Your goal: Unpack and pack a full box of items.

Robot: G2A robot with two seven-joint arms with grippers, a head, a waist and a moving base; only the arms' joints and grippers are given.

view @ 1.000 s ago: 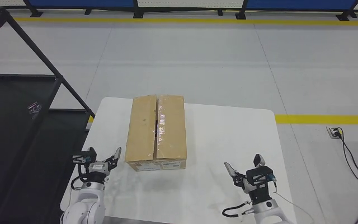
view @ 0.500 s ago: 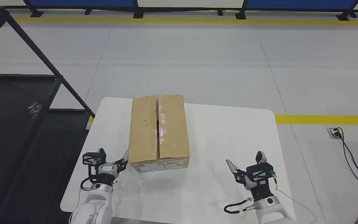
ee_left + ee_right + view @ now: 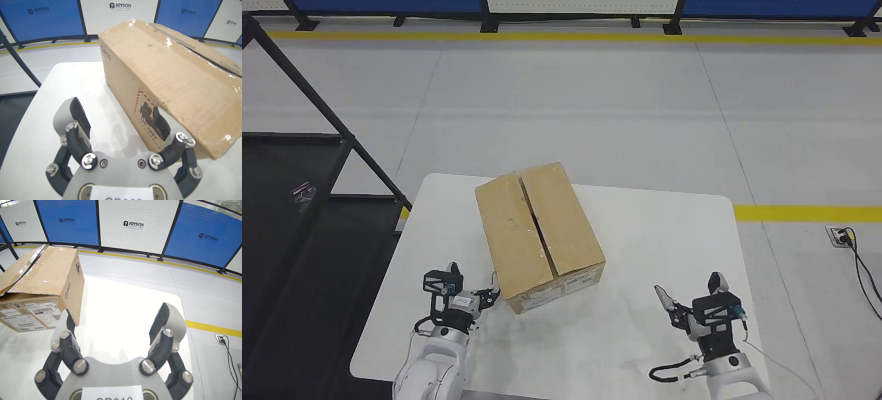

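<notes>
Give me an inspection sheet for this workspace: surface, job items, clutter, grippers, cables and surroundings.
Surface: white table, rounded corners.
Job's things: cardboard box, flaps down, taped seam gaping slightly, askew to the table's edges.
Clutter: nothing seen.
Grippers: left gripper open at the box's near corner, one finger by its side; right gripper open above the table, apart from the box.
Cables: floor cable plugged into a socket beside the table; black cable looped behind the right gripper.
Surroundings: black rack, yellow floor line, blue and white panels.
</notes>
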